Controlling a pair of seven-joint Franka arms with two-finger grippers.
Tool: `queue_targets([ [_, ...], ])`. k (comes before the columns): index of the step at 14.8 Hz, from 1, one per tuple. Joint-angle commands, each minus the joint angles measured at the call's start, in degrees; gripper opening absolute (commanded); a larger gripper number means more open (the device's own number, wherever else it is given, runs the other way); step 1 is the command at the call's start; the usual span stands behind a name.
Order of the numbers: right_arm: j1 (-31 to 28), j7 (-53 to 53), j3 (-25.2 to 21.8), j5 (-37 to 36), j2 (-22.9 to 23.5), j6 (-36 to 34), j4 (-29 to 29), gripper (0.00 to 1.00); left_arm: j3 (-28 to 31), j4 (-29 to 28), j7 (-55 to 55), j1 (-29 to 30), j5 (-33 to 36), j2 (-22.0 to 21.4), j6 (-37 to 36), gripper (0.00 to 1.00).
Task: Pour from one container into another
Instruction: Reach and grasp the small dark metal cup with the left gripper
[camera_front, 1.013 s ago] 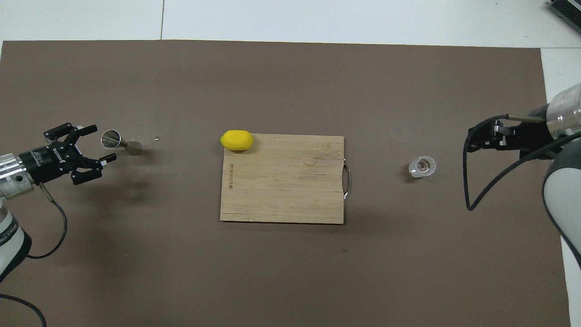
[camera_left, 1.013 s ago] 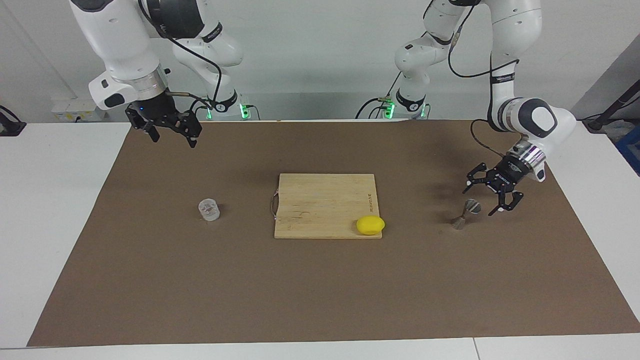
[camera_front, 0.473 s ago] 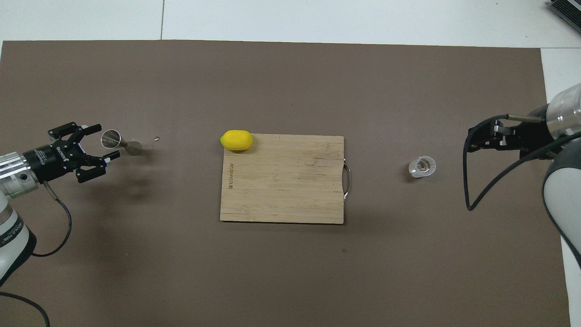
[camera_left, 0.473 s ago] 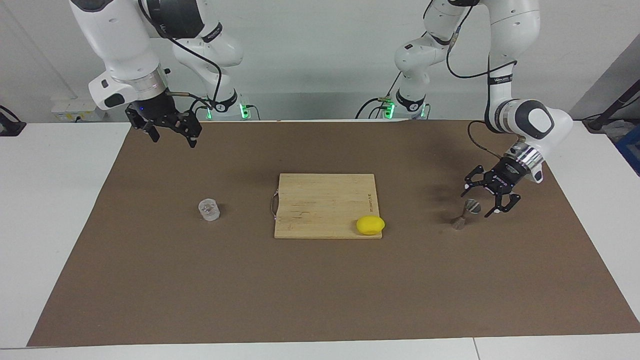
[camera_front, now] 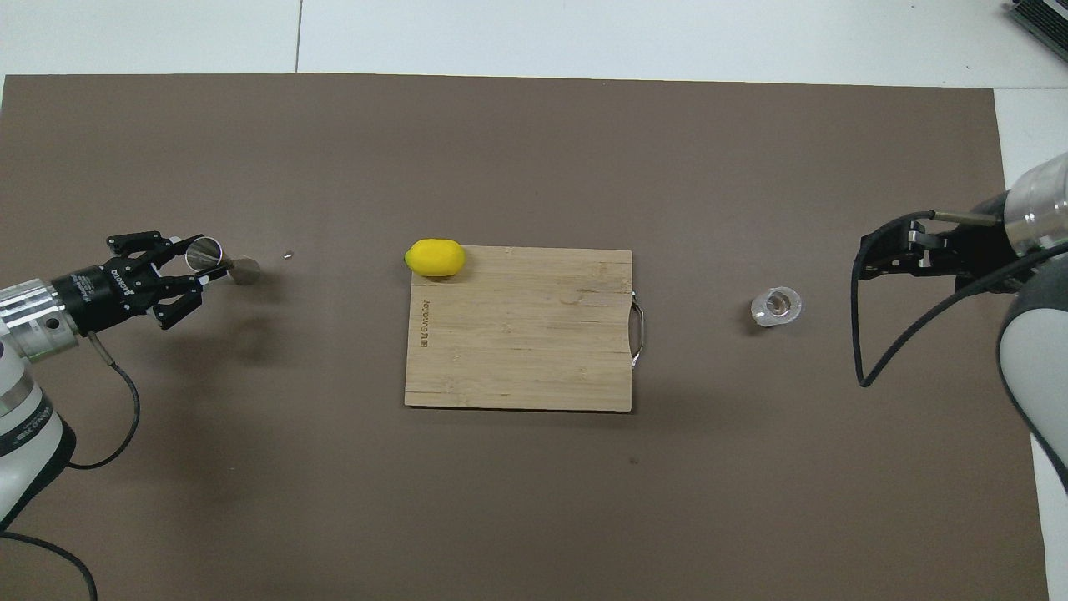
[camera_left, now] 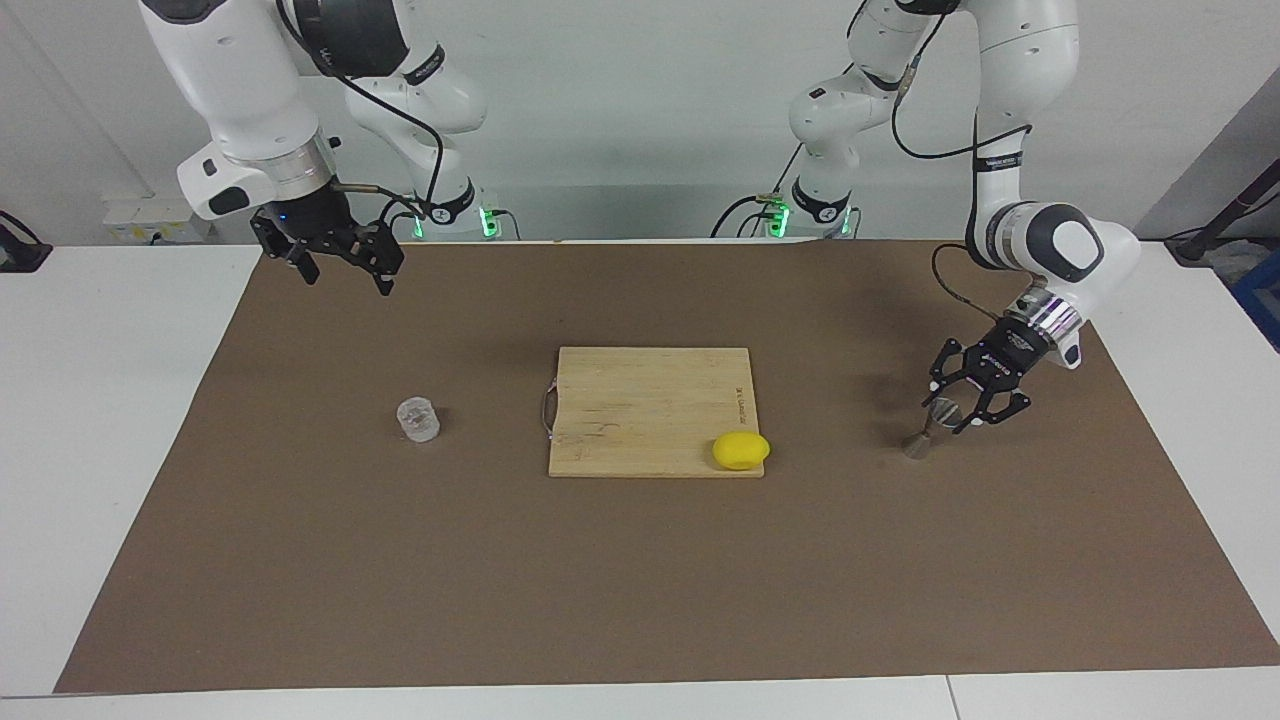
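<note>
The grey metal jigger [camera_left: 916,444] stands on the brown mat toward the left arm's end of the table; it also shows in the overhead view [camera_front: 244,269]. My left gripper [camera_left: 952,408] is open, low and tilted, with a finger on either side of the jigger's upper cone [camera_front: 198,260]. I cannot tell if the fingers touch it. The clear ribbed glass cup [camera_left: 418,419] stands on the mat toward the right arm's end [camera_front: 776,306]. My right gripper [camera_left: 345,268] is open and empty. It waits raised just past the cup, toward the right arm's end.
A wooden cutting board [camera_left: 640,400] [camera_front: 517,351] lies mid-table, its metal handle toward the cup. A yellow lemon [camera_left: 741,450] sits on the board's corner toward the jigger [camera_front: 435,257]. A tiny speck [camera_front: 287,255] lies between jigger and lemon.
My left gripper has moved in slightly, and its fingers have drawn closer together around the jigger's upper cone. The right arm, cup and lemon have not moved.
</note>
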Motion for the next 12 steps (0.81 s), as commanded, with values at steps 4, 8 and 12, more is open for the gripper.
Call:
queue_targets([
  [4, -1.0, -1.2, 0.4, 1.0, -1.1, -0.2, -1.1, 1.0, 0.1, 1.3, -1.3, -1.1, -1.3, 0.4, -1.4, 0.0],
  [8, -1.0, -1.2, 0.4, 1.0, -1.1, -0.2, -1.1, 1.0, -1.1, 5.8, -8.4, -1.5, -0.4, -0.8, -10.2, 0.0],
  [12, -1.4, -1.7, 0.4, 1.0, -1.1, -0.2, -1.1, 1.0, -6.9, 7.7, -9.9, -2.2, 1.9, -3.9, -10.5, 0.0],
])
